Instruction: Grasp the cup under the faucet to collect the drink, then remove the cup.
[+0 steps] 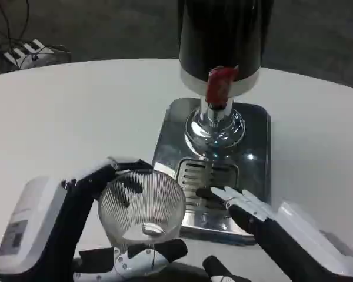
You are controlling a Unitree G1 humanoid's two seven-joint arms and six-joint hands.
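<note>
Your left robot hand (115, 194) grips the clear ribbed plastic cup (142, 207), fingers wrapped around its far and near sides. The cup sits near and left of the dispenser's drip tray (209, 176), not yet under the faucet (219, 88) with its red lever. It looks empty, apart from what may be a glint at the bottom. Judge it light, thin-walled and easily crushed, so hold it at mid-wall with modest pressure; once filled it should weigh more and may slip. Your right robot hand (247, 205) rests over the tray's near right edge, fingers extended and holding nothing, above the white surface (76, 106).
</note>
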